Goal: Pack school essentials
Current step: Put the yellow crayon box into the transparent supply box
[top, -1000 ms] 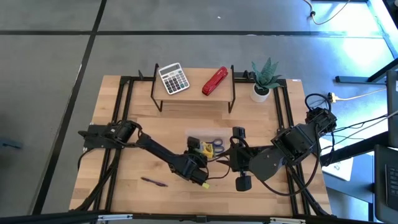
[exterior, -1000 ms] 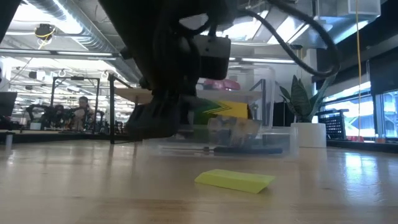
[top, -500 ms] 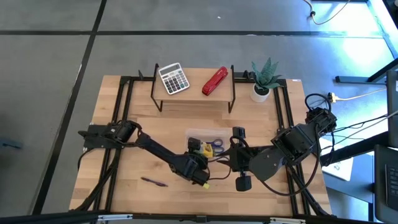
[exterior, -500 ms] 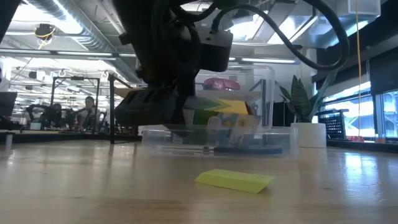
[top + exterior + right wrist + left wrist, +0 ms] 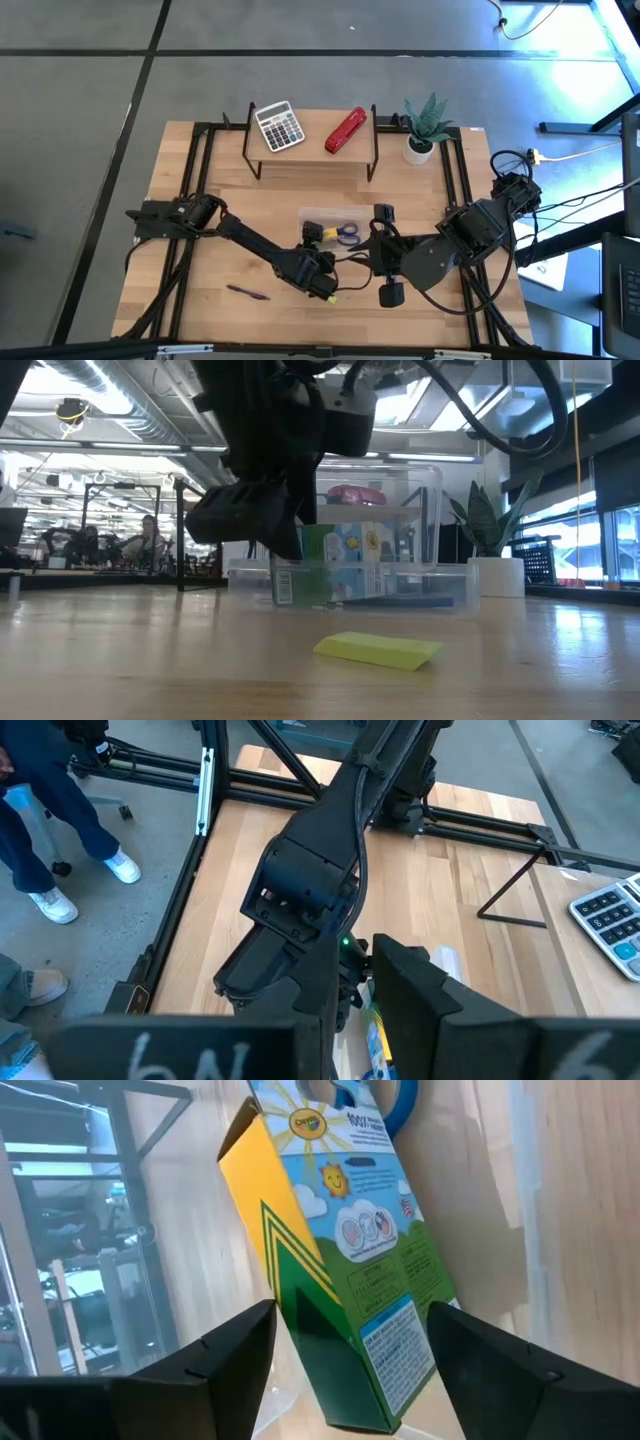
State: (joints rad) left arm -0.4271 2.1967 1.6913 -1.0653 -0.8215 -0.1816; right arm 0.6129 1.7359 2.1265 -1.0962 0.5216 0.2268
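Crayon box [image 5: 345, 1270], yellow-green printed card: we record it tilted between the fingers of our left claw [image 5: 345, 1380], at the near edge of the clear tray [image 5: 352, 213] near the middle of the bench [image 5: 200, 190]. From the low view it lies on its long side inside the tray, behind the front wall. We judge it light and fairly stiff but crushable, with slick printed faces; best held across its two broad faces, low on the body, with modest pressure. The left claw's fingers stand spread either side of the box's lower end; whether they press it we cannot tell.

Blue-handled scissors [image 5: 346, 234]: lying in the tray.
Yellow block [image 5: 377, 649]: flat on the bench, toward the front edge.
Purple pen [image 5: 246, 292]: near the front edge, left of centre.
Right claw [image 5: 385, 258]: waiting just beside the tray, nearly closed.
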